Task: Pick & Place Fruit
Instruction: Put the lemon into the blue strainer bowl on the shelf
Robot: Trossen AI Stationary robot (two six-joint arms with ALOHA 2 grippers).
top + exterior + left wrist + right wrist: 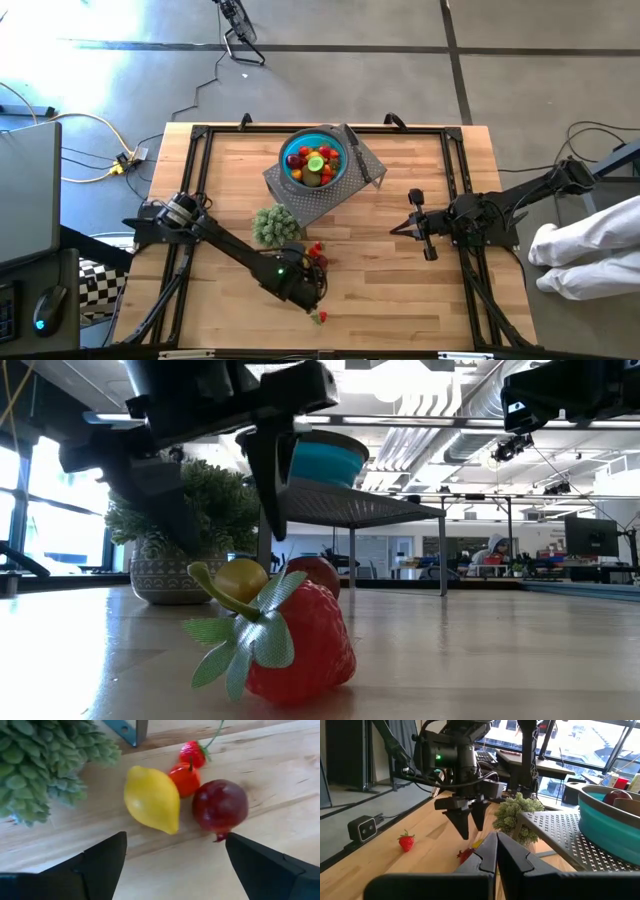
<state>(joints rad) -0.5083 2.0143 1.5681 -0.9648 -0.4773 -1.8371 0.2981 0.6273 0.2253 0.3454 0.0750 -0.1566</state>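
A yellow lemon, a dark red fruit, a small orange-red fruit and a strawberry lie together on the wooden table. My left gripper hovers open above them, fingers slanting down, touching none. Another strawberry lies alone toward the near edge and fills the low view's foreground. A blue bowl with several fruit stands on a grey perforated stand at the far middle. My right gripper waits shut at the right, held level.
A potted green plant stands just beside the fruit cluster, to the left of it. A black-handled knife lies on the stand next to the bowl. A person's white-clad legs show beyond the table's right edge.
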